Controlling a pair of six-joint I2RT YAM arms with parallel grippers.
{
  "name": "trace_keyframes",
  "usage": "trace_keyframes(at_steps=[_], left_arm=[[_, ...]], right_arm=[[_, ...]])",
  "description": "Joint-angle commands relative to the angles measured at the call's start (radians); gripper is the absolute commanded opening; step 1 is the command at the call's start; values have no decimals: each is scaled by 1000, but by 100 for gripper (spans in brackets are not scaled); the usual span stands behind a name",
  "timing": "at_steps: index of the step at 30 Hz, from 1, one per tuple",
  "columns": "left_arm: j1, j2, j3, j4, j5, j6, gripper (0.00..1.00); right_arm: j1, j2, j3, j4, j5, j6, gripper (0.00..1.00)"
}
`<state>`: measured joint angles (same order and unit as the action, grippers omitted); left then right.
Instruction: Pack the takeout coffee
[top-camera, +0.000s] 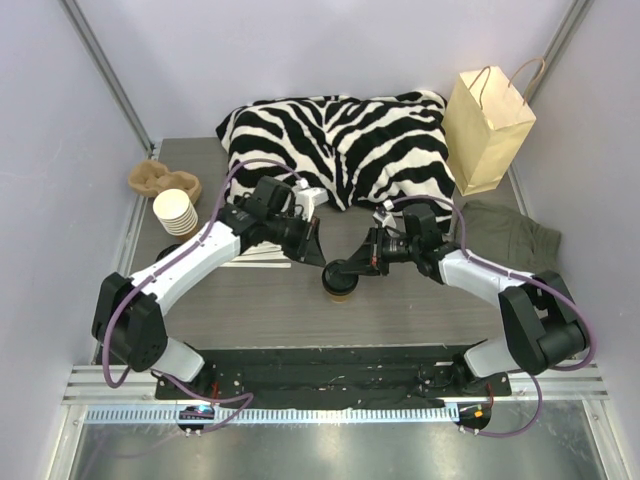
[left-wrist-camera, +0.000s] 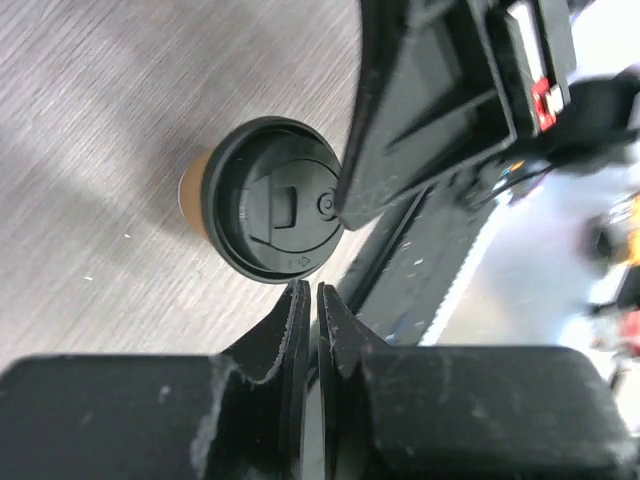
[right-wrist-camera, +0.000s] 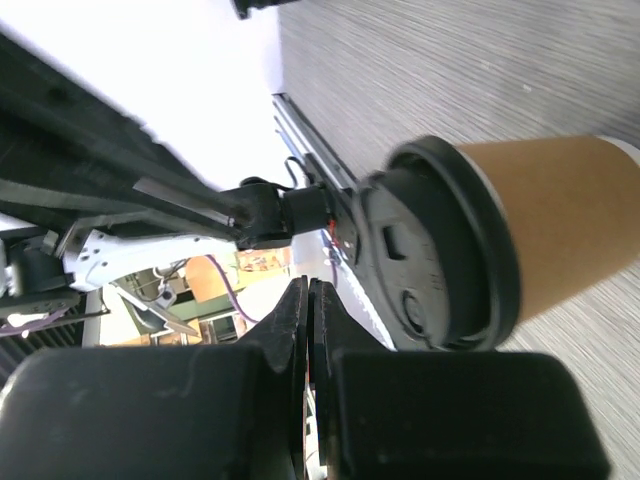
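The takeout coffee (top-camera: 340, 281), a brown kraft cup with a black lid, stands upright on the table between my two grippers. It shows from above in the left wrist view (left-wrist-camera: 272, 200) and from the side in the right wrist view (right-wrist-camera: 520, 235). My left gripper (top-camera: 320, 257) is shut and empty, its tips (left-wrist-camera: 310, 292) just beside the lid's rim. My right gripper (top-camera: 352, 268) is shut and empty, its tips (right-wrist-camera: 308, 288) beside the lid. In the left wrist view its tip overlaps the lid's edge.
A kraft paper bag (top-camera: 487, 125) stands at the back right beside a zebra-striped cloth (top-camera: 350, 140). A green cloth (top-camera: 512, 236) lies at the right. A stack of lidless cups (top-camera: 176, 212) and a pulp cup carrier (top-camera: 155, 180) sit at the left. Wooden sticks (top-camera: 255, 261) lie under the left arm.
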<state>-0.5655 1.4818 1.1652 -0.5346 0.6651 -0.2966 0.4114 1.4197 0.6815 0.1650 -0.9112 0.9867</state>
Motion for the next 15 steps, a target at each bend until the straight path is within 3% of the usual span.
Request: trace_keyframes(at_steps=[1,3,5,13,15], left_arm=[[-80,-8,71,-120,-138,180,11],[-106,17,96,-123,-67,177,11],[-152,15,102,-123,-106,201,11],[-361,-9,151,-211,-551,430,13],[-408,5,171,-220,-602,474,14]], right_arm=[[9,-15,-13,-53,21,-59,1],[6,11,-17,-44,15,-74,1],[6,21,-14,-30,15,-74,1],[3,62,-26,-13,15,-63,1],[-3,70,-39,7,17,-56,1]])
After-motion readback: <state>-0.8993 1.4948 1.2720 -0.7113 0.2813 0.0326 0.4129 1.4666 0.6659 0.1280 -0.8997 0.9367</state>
